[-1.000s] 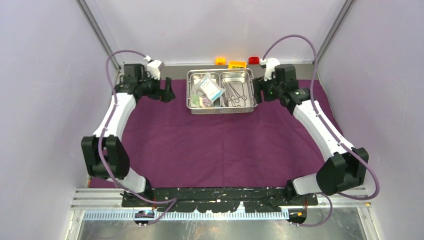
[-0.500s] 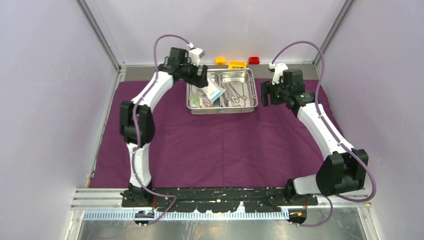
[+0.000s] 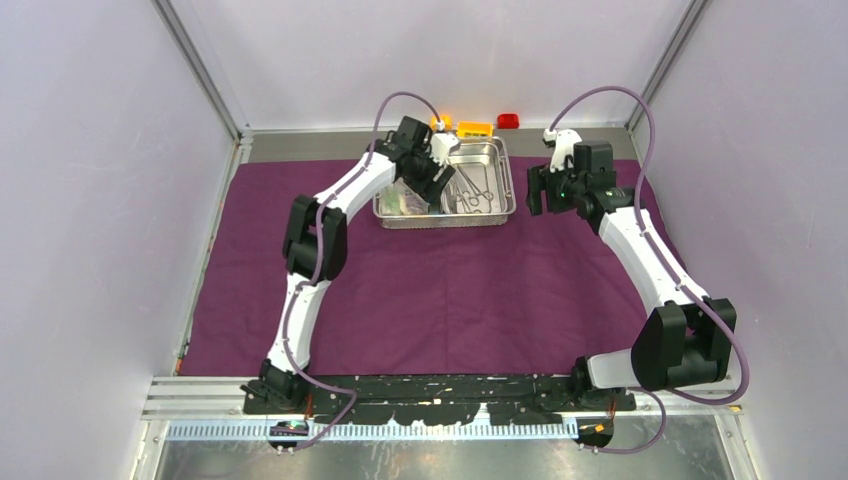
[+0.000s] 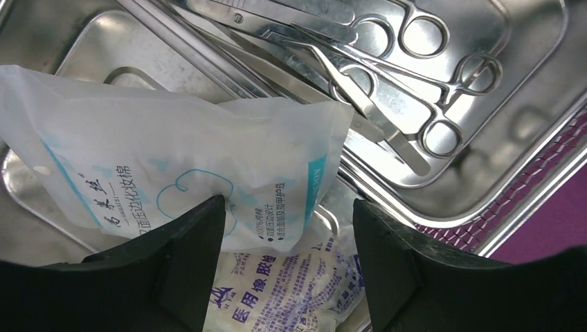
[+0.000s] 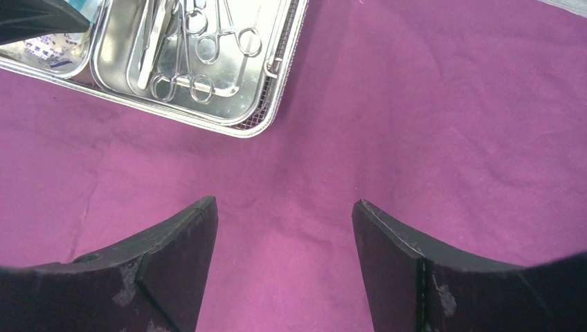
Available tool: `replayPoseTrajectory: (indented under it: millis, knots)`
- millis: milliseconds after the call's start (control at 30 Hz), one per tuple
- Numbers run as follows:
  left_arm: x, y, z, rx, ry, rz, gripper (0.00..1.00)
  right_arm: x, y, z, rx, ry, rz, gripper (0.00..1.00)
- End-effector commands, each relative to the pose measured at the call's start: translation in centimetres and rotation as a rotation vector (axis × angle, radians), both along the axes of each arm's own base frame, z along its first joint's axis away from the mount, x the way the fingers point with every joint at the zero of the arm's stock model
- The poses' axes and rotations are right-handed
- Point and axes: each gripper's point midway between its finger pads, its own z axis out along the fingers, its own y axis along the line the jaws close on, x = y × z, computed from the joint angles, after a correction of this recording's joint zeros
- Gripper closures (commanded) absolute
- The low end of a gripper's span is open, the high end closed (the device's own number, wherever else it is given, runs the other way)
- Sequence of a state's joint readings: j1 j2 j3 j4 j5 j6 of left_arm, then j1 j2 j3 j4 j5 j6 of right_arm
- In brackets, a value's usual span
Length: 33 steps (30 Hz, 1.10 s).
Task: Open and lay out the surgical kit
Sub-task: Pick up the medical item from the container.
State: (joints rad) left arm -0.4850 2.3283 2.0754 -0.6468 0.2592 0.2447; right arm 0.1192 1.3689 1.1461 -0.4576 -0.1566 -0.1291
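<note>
The steel tray [image 3: 508,186] stands at the back of the purple cloth [image 3: 430,290]. Scissors and clamps [image 4: 408,76] lie in its right compartment. A white packet with blue print [image 4: 173,162] rests on a packet with purple print [image 4: 284,294] in the left compartment. My left gripper [image 4: 287,207] is open just above these packets, its fingers [image 4: 187,252] either side of the upper packet's near corner, holding nothing. My right gripper [image 5: 284,204] hangs open over bare cloth, just right of the tray [image 5: 266,114].
An orange brick [image 3: 474,128] and a red brick [image 3: 508,120] sit on the grey strip behind the tray, with a yellow one partly hidden by my left arm [image 3: 350,185]. Pale walls close in the left, back and right sides.
My left arm has swung from the left of the tray to over its left compartment, and its jaws have narrowed somewhat. The right gripper has drifted slightly right, away from the tray.
</note>
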Motion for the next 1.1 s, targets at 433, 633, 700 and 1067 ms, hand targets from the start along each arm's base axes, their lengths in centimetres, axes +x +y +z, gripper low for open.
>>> replayPoseTrajectory:
  millis: [433, 633, 700, 1067]
  knots:
    - [1.4, -0.3, 0.4, 0.107, -0.095, -0.016, 0.69, 0.2, 0.4, 1.9, 0.022, -0.070, 0.042, 0.24]
    - [1.0, -0.7, 2.5, 0.088, -0.106, -0.059, 0.88, 0.2, 0.4, 1.5, 0.023, -0.058, 0.047, 0.24]
    - [0.6, -0.9, 3.8, 0.080, -0.110, -0.080, 0.92, 0.2, 0.5, 1.4, 0.025, -0.054, 0.051, 0.24]
    - [-3.5, 0.1, 11.6, 0.270, -0.277, -0.271, 1.00, 0.3, 0.0, 1.8, 0.011, -0.069, 0.028, 0.25]
